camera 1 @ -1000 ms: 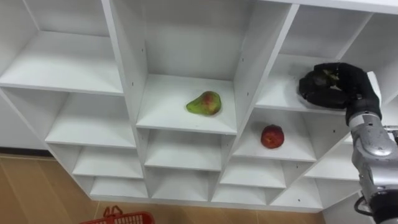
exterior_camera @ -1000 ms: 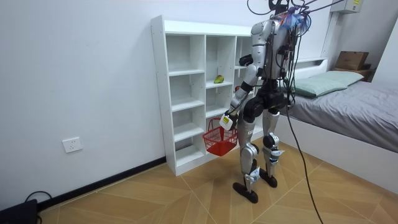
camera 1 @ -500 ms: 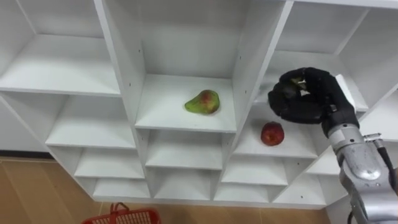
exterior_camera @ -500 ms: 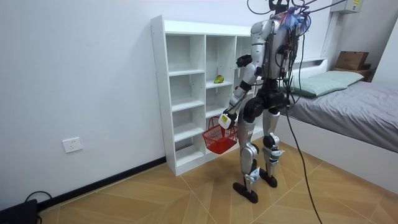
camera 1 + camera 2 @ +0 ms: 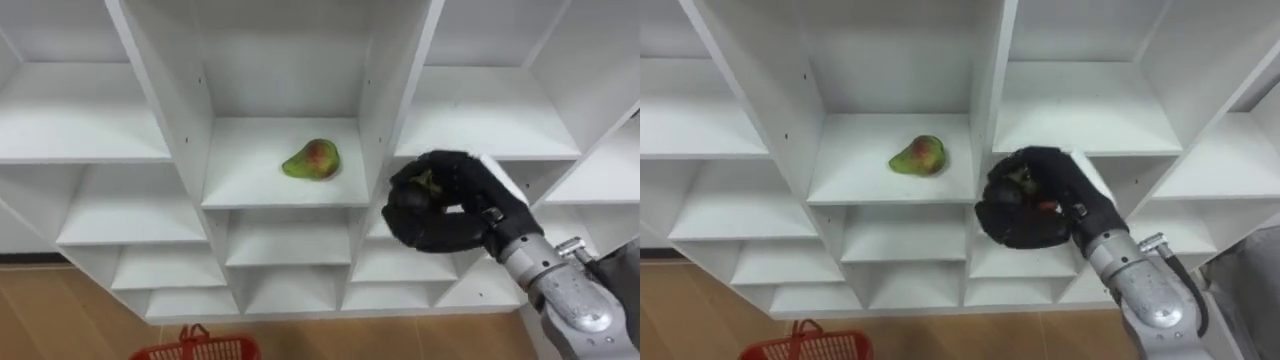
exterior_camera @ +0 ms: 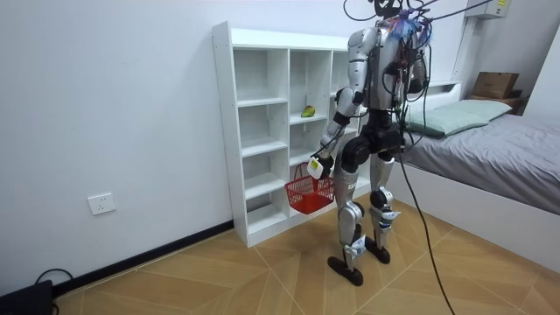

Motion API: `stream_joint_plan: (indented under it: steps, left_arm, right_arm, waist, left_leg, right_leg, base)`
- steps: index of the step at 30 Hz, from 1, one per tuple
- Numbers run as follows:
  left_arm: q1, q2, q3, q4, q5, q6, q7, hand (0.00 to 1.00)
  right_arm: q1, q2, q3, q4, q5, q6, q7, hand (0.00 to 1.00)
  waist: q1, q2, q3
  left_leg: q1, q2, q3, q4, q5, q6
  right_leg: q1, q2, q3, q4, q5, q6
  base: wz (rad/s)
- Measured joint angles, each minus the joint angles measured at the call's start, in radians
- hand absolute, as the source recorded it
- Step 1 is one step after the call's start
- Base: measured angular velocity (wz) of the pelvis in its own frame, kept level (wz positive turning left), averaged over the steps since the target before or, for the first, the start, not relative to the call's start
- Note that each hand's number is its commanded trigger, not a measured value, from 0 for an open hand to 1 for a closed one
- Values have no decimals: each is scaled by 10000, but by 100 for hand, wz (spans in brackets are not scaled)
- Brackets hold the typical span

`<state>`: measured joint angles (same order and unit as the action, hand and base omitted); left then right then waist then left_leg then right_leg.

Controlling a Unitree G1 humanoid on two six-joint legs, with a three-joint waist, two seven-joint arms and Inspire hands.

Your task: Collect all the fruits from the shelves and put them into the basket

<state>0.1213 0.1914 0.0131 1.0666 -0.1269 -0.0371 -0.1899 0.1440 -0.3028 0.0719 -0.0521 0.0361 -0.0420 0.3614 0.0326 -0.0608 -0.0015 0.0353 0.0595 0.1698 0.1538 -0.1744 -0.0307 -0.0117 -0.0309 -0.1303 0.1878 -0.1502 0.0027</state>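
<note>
The right hand (image 5: 445,205) is curled around a small dark purple fruit (image 5: 424,183) in front of the white closet (image 5: 385,100), just right of its middle compartment, where a green-red pear (image 5: 311,159) lies. The left hand (image 6: 318,164) grips a red basket (image 6: 308,196) low before the closet.

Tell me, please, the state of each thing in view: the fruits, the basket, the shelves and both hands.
pear: lying on a middle shelf, untouched.
dark purple fruit: gripped in the right hand, in front of the shelves; kind unclear.
right hand: curled round the dark purple fruit.
red basket: upright, hanging from the left hand.
left hand: low, closed on the basket's handle.
shelf unit: upright, open-fronted.
</note>
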Motion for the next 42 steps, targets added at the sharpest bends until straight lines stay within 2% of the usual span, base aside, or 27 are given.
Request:
stream_joint_plan:
  steps: [7, 12, 15, 18, 23, 28, 30, 33, 38, 42]
  left_arm:
    - [-177, 36, -512, -94, 7, -1, -211, 100]
    - [-795, 53, -997, -106, 31, -30, -177, 100]
    - [-1058, 76, -1158, -676, 30, -71, -160, 100]
    - [-1220, 21, -1388, -1079, -4, -248, -232, 100]
    - [-1641, -109, -1555, -1078, -1, -410, -244, 100]
    - [-1673, -163, -1799, -1794, -9, -535, -407, 100]
    - [-1786, -171, -2040, -1907, -14, -788, -566, 100]
    - [-1828, -171, -2185, -1929, -26, -948, -746, 100]
    - [-1829, -145, -2695, -2270, -396, -1022, -1089, 100]
    - [-1831, -127, -3182, -2512, -475, -1189, -1252, 100]
  right_arm:
    - [85, 56, 361, -7, -124, 0, 591, 100]
    - [-71, 125, 1244, 717, -606, -5, 648, 100]
    - [-444, 367, 1531, 1436, -890, -4, 671, 100]
    - [-556, 376, 1762, 1737, -964, -6, 695, 100]
    - [-1108, 390, 1807, 2811, -1160, -128, 682, 100]
    - [-1524, 555, 1842, 3645, -1539, -212, 685, 100]
    - [-1713, 688, 1917, 4217, -1561, -267, 641, 100]
    - [-1730, 727, 1990, 4342, -1559, -308, 610, 100]
    - [-1742, 751, 2204, 4370, -1539, -586, 334, 100]
    - [-1885, 927, 2317, 4604, -1540, -716, 18, 100]
  waist:
    - [-6, 21, 15]
    - [55, 132, 31]
    - [64, 175, 68]
    - [115, 281, 138]
    - [35, 321, 167]
    - [12, 320, 174]
    - [12, 320, 175]
    - [31, 324, 178]
    - [13, 326, 185]
    - [8, 326, 184]
  left_leg:
    - [-178, 0, -81, 129, -8, 14]
    - [-791, 42, -66, 353, -4, 18]
    - [-1342, 68, -66, 589, 0, 24]
    - [-1548, 75, -67, 661, 4, 31]
    - [-1795, 68, -52, 758, 29, 58]
    - [-2080, 65, -67, 878, 35, 70]
    - [-2157, 63, -86, 924, 42, 81]
    - [-2223, 59, -82, 980, 41, 83]
    - [-2426, 55, -88, 985, 44, 87]
    - [-2555, 45, -56, 981, 56, 101]
  right_leg:
    - [-81, -7, -26, -1, 20, 3]
    - [-622, -11, -87, 65, 127, -39]
    - [-1247, -25, -70, 369, 154, -77]
    - [-1434, -26, -73, 399, 174, -93]
    - [-1727, -56, -30, 564, 174, -97]
    - [-1992, -79, -44, 654, 173, -97]
    - [-2020, -96, -95, 654, 173, -97]
    - [-2065, -107, -98, 655, 173, -97]
    - [-2287, -115, -106, 683, 179, -97]
    - [-2463, -134, -106, 721, 184, -100]
  base:
    - [1]
    - [0]
    - [-5]
    - [-1]
    - [-2]
    - [0]
    - [6]
    - [0]
    - [0]
    - [-3]
